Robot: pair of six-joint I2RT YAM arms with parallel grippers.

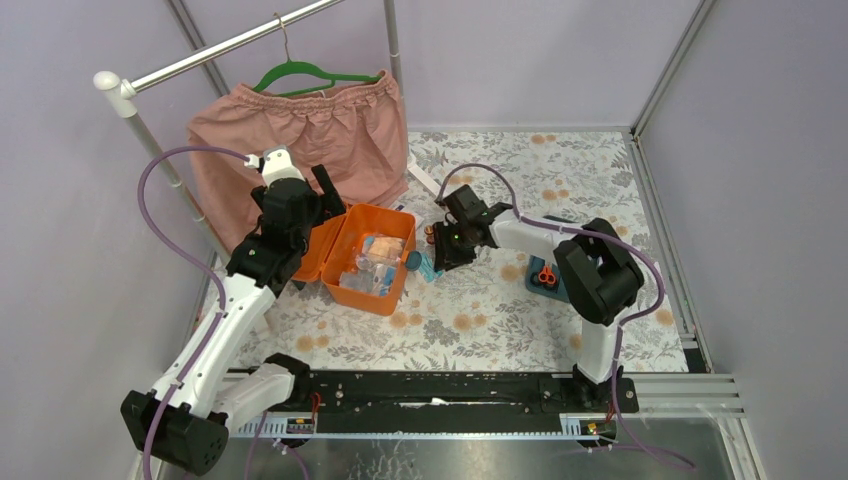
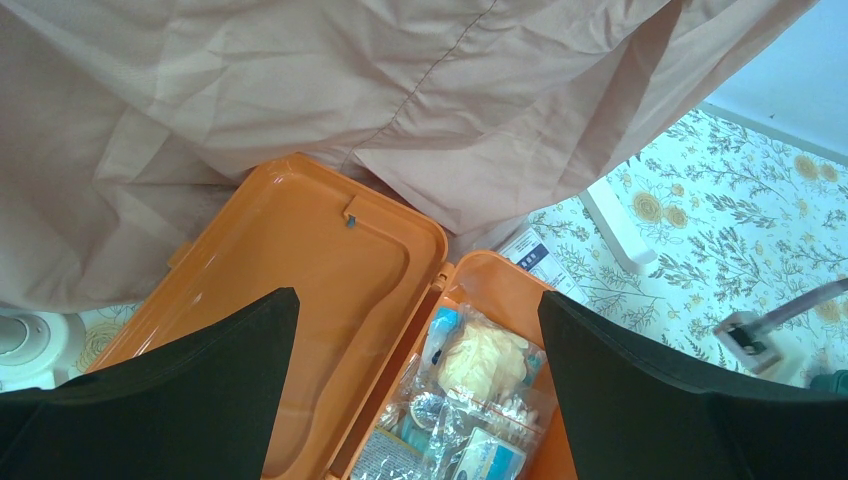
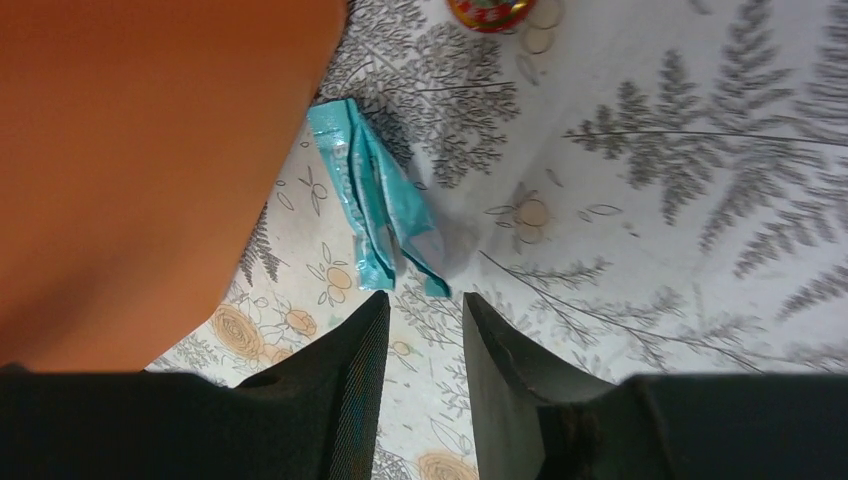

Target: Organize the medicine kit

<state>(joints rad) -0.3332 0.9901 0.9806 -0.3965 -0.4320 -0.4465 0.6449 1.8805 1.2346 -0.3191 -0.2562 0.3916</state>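
Note:
The medicine kit (image 1: 378,300) lies open on the flowered table, an orange box with its lid (image 1: 322,250) flat to the left. In the left wrist view the lid (image 2: 300,270) is bare, and the box (image 2: 470,275) holds several clear and foil packets (image 2: 480,390). My left gripper (image 1: 328,195) (image 2: 417,295) hangs wide open above the hinge, holding nothing. My right gripper (image 1: 437,258) (image 3: 420,300) stands low just right of the box, its jaws a little apart with nothing between them. A teal packet (image 3: 375,200) (image 1: 424,266) lies on the table just beyond its fingertips.
A pink garment (image 1: 300,140) on a green hanger (image 1: 310,72) hangs behind the box and drapes over the lid's far edge. The dark teal insert tray (image 1: 535,288) with orange scissors (image 1: 546,275) sits under the right forearm. A white strip (image 1: 420,180) lies behind.

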